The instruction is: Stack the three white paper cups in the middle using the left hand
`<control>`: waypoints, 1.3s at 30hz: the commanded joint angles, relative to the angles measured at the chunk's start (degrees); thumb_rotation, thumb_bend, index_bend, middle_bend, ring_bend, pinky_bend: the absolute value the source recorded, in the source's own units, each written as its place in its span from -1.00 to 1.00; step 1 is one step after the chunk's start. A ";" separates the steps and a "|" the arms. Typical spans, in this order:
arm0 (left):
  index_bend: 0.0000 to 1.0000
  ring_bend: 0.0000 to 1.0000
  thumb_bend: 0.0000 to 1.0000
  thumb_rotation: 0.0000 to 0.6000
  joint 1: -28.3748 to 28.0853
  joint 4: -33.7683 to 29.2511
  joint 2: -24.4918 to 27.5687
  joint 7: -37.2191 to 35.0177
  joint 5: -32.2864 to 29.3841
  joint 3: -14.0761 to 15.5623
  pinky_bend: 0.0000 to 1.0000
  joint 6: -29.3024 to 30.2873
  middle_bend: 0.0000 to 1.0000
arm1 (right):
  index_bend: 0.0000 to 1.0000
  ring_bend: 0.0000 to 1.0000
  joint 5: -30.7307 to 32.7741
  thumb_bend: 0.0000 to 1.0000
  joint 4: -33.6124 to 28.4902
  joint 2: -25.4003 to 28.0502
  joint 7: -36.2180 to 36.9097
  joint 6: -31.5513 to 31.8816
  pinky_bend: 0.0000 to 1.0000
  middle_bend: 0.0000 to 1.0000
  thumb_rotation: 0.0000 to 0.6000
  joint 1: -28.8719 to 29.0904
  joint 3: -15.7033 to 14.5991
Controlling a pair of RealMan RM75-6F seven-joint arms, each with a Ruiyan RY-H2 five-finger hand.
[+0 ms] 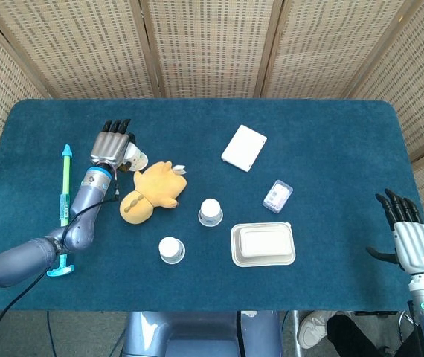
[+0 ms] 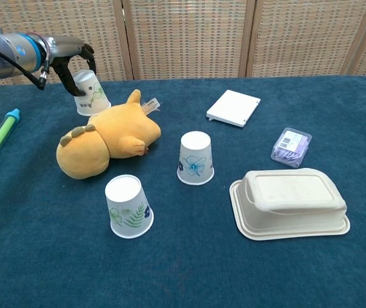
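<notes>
My left hand (image 1: 112, 143) (image 2: 69, 54) grips an upside-down white paper cup (image 2: 91, 94) (image 1: 133, 155) with green print, lifted and tilted above the cloth behind the plush toy. A second cup (image 2: 196, 158) (image 1: 210, 212) with a blue flower stands upside down in the middle of the table. The third cup (image 2: 129, 206) (image 1: 171, 249), with green leaves, stands upside down nearer the front. My right hand (image 1: 407, 234) hangs open off the table's right front corner, holding nothing.
A yellow plush toy (image 2: 104, 142) (image 1: 151, 190) lies right below the lifted cup. A green-and-blue toy wand lies at the left. A white lidded food box (image 2: 290, 203), a small clear packet (image 2: 291, 146) and a flat white box (image 2: 234, 107) sit right of the cups.
</notes>
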 commanded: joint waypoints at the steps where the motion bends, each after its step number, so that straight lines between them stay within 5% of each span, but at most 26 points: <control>1: -0.19 -1.00 -0.33 1.00 1.00 -11.22 7.51 0.92 1.60 -1.07 -0.96 5.13 -1.00 | -1.00 -1.00 -0.43 -0.87 -0.26 0.11 0.07 0.39 -0.96 -1.00 1.00 -0.13 -0.12; 9: -0.19 -1.00 -0.33 1.00 -0.02 -31.52 17.93 2.58 2.67 -4.62 -0.96 10.73 -1.00 | -1.00 -1.00 -1.51 -0.87 -0.94 0.57 0.68 1.35 -0.96 -1.00 1.00 -0.45 -0.35; 15: -0.19 -1.00 -0.33 1.00 -4.53 -40.78 18.48 5.49 2.45 -6.09 -0.96 12.58 -1.00 | -1.00 -1.00 -1.56 -0.87 -0.82 1.18 2.56 1.86 -0.96 -1.00 1.00 -0.86 -0.27; 39: -0.19 -1.00 -0.33 1.00 -14.28 -35.14 3.60 12.21 -4.53 3.48 -0.96 13.33 -1.00 | -1.00 -1.00 -1.08 -0.87 0.70 2.14 6.88 2.39 -0.96 -1.00 1.00 -1.73 0.08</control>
